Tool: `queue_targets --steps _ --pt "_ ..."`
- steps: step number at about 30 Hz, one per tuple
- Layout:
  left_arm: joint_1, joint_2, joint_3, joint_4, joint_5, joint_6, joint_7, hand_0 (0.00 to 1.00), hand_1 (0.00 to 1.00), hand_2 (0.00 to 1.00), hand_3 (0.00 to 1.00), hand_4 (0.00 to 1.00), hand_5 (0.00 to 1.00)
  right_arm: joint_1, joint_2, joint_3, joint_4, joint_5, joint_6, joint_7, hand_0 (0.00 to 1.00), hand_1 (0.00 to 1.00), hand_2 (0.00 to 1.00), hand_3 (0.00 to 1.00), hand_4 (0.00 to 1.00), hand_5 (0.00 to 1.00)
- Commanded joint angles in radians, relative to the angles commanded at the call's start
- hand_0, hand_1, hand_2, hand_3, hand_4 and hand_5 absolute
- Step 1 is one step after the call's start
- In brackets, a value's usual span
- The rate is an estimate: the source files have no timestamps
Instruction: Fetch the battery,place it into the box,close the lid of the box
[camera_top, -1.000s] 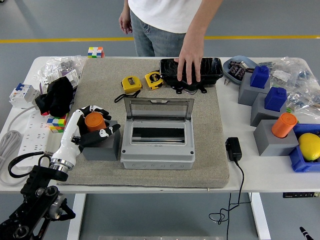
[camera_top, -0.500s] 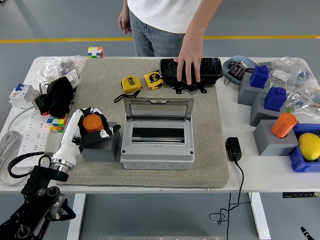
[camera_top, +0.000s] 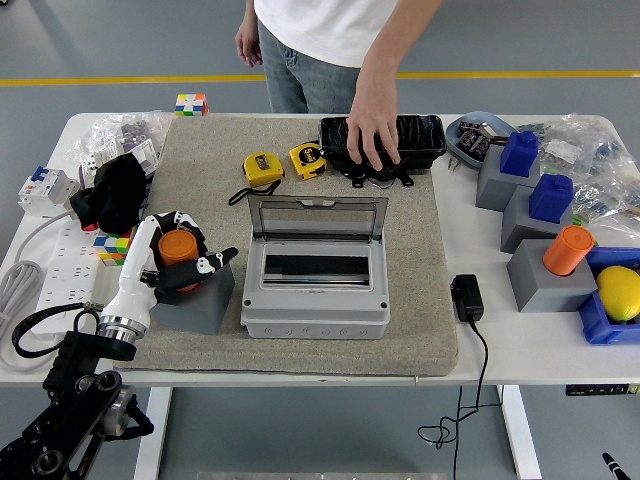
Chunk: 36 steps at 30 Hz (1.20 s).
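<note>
An orange cylindrical battery (camera_top: 178, 247) stands in a grey holder block (camera_top: 203, 300) at the mat's left side. My left hand (camera_top: 180, 255) is wrapped around the battery, fingers curled on both sides of it. The grey box (camera_top: 315, 285) sits mid-mat with its clear lid (camera_top: 317, 214) standing upright at the back. The box's inside shows a dark slot. Only a fingertip of my right hand shows. A person at the far side rests one hand (camera_top: 372, 128) on a black tray (camera_top: 420, 140).
Two yellow tape measures (camera_top: 262, 167) lie behind the box. Grey blocks at the right carry blue pieces (camera_top: 519, 152) and another orange battery (camera_top: 567, 249). A lemon (camera_top: 620, 292) lies in a blue bin. A black charger (camera_top: 466, 297) lies right of the mat, a black cloth (camera_top: 118, 190) left.
My left hand has drawn the battery a little to the left and nearer, and the grey block has shifted with it. The person's hand slid slightly left on the tray.
</note>
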Motion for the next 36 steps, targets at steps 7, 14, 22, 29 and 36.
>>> queue_targets --steps 7,14,22,29,36 --pt "0.001 0.0 0.009 -0.001 -0.024 0.008 -0.007 0.063 0.058 0.114 0.095 0.998 0.002 -0.001 0.0 0.006 -0.001 -0.003 0.0 0.001 0.828 0.819 0.783 0.818 0.998 0.998" --pt "-0.006 0.005 0.01 -0.011 -0.031 0.006 -0.008 0.065 0.056 0.113 0.092 0.998 0.002 0.0 0.001 0.004 0.0 -0.001 0.0 0.0 0.828 0.819 0.783 0.819 0.998 0.998" --pt "-0.024 0.019 0.021 -0.02 -0.029 -0.003 -0.007 0.066 0.056 0.112 0.09 0.998 0.002 0.001 0.0 0.0 0.0 0.001 0.0 0.001 0.828 0.819 0.783 0.819 0.998 0.998" --pt "-0.05 0.035 0.013 -0.045 -0.018 0.01 -0.004 0.063 0.052 0.11 0.087 0.998 0.002 0.001 0.0 -0.001 -0.001 0.001 0.0 0.0 0.828 0.819 0.783 0.818 0.998 0.998" --pt "-0.071 0.053 0.012 -0.083 0.024 0.054 0.009 0.056 0.044 0.098 0.079 0.998 0.002 0.003 -0.001 0.008 -0.002 -0.004 0.0 0.0 0.828 0.819 0.783 0.818 0.998 0.998"
